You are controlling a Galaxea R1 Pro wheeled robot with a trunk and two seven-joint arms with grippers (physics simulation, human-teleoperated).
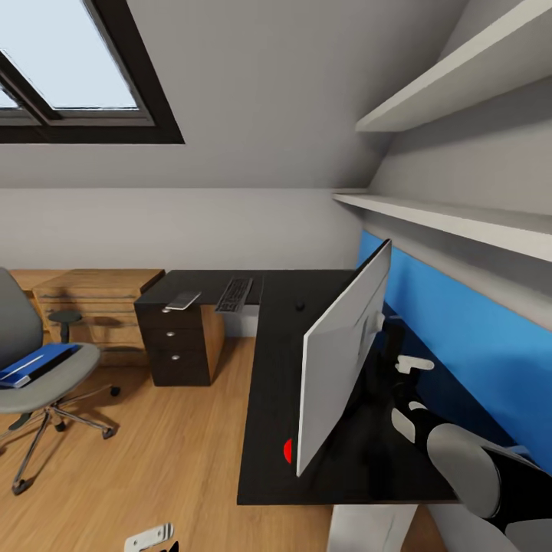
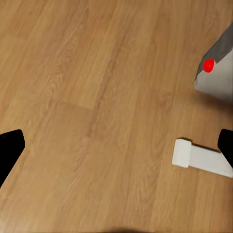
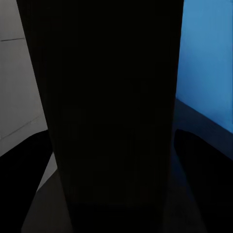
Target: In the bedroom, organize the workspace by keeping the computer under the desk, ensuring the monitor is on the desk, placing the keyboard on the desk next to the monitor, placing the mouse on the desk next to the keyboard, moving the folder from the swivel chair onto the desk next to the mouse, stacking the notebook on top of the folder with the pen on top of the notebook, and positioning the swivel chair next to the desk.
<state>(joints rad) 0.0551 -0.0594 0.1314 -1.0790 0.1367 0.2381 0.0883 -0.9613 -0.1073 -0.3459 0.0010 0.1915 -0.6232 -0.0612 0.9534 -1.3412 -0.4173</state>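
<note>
The monitor [image 1: 343, 353] stands on the near wing of the desk [image 1: 268, 399], seen from its pale grey back, so the black front faces away from the blue wall panel [image 1: 460, 337]. The right arm [image 1: 460, 460] reaches in behind it, most likely to steady or turn it by the slim stand [image 3: 111, 121], a dark upright slab close before the right wrist camera. Whether that pincer grips the stand cannot be told. The left gripper [image 2: 116, 155] hangs released over the wood-plank floor [image 2: 97, 87], its black fingertips [image 2: 9, 150] wide apart, with the grey computer [image 2: 218, 73] and its red light nearby.

Farther along the glossy black top lie the flat keyboard [image 1: 234, 294] and the small rounded mouse [image 1: 300, 307], well apart. A thin pale item [image 1: 182, 300] rests above the drawers [image 1: 176, 345] with silver knobs. The bright blue folder [image 1: 34, 364] is not yet moved: it lies on the padded swivel chair [image 1: 42, 376], well away from the desk.
</note>
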